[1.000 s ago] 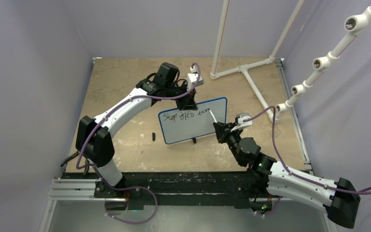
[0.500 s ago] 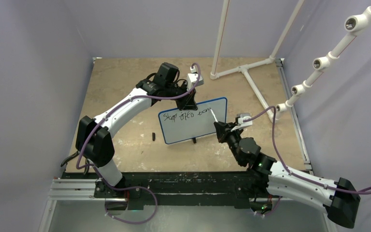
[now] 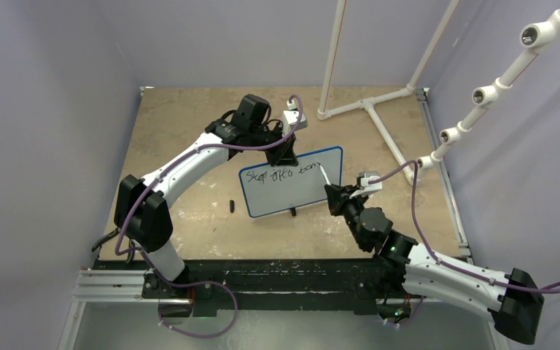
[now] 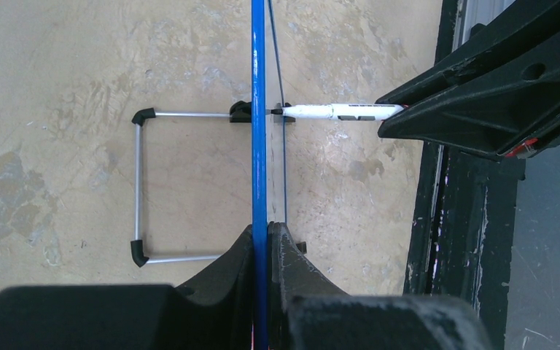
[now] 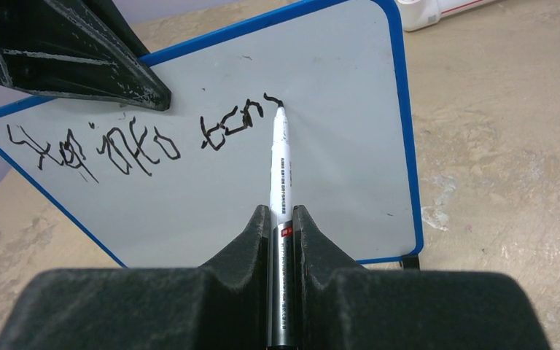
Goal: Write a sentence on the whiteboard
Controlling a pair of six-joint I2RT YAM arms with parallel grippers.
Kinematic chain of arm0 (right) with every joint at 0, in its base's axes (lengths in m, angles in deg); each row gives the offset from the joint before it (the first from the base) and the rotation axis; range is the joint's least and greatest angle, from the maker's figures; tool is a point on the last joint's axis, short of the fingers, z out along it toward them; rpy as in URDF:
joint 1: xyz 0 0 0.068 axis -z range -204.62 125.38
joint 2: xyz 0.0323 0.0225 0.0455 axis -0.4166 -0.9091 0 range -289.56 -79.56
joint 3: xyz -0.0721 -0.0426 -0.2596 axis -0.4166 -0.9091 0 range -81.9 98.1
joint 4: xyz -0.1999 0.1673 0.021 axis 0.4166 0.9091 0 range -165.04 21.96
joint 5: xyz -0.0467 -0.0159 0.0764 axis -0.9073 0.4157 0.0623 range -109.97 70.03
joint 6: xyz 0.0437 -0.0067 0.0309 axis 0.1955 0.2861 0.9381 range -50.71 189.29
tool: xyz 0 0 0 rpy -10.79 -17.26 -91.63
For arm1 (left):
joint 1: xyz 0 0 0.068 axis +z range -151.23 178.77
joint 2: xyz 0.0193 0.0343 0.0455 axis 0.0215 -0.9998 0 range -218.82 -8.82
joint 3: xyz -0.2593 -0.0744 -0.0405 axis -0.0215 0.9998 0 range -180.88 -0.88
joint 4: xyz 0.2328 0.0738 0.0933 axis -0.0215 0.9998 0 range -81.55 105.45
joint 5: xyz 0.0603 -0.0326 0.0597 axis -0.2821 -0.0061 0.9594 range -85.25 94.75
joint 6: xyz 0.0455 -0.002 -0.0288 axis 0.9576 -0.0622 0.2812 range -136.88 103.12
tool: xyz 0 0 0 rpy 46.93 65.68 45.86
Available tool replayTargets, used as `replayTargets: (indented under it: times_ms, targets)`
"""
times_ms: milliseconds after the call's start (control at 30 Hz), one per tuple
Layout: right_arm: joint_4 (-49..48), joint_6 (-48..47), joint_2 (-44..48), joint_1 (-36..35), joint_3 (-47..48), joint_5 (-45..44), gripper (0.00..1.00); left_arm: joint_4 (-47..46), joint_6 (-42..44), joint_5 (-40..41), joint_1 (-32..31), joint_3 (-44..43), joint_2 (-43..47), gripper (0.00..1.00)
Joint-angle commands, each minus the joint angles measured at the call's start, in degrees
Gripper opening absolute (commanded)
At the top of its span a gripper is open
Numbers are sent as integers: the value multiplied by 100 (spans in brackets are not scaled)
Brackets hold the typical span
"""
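1. Hardly anything has moved since the earlier frames. The right gripper (image 5: pixel 281 213) has drifted only a little toward the right side of the whiteboard (image 3: pixel 292 195), and the left arm and the board stay where they were.
2. The whiteboard stands upright on the bench (image 3: pixel 182 124), between the two arms. Its long axis runs from left to right, and its written face is turned to the right arm.
3. The sentence (image 5: pixel 146 142) runs along the upper part of the board. Its last stroke ends at the tip of the marker (image 5: pixel 278 160), which touches the surface. From this point bare board continues to the right as far as the blue rim (image 5: pixel 402 109), and a wide bare band lies under the line. The next stroke therefore probably goes to the right, along the long axis, and the right arm is the nearer one for it.
4. The right gripper is clenched on the barrel of the marker, which points straight forward out of the fingers.
5. The left gripper (image 4: pixel 268 232) is clamped on the top edge of the board, with the rim between its fingers. It seems to steady the board against the push of the marker.
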Motion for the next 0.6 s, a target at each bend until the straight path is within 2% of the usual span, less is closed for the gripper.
replayTargets:
  times_ms: [0,267,567]
  targets:
    - [119,125,66,18,84,-255,0,358,161,-88,-46,154,73,0]
    - [285,339,-157,18,96,-83,0,358,163,-87,-38,154,69,0]
    - [364,405,18,18,55,-166,0,360,162,-96,-45,158,73,0]
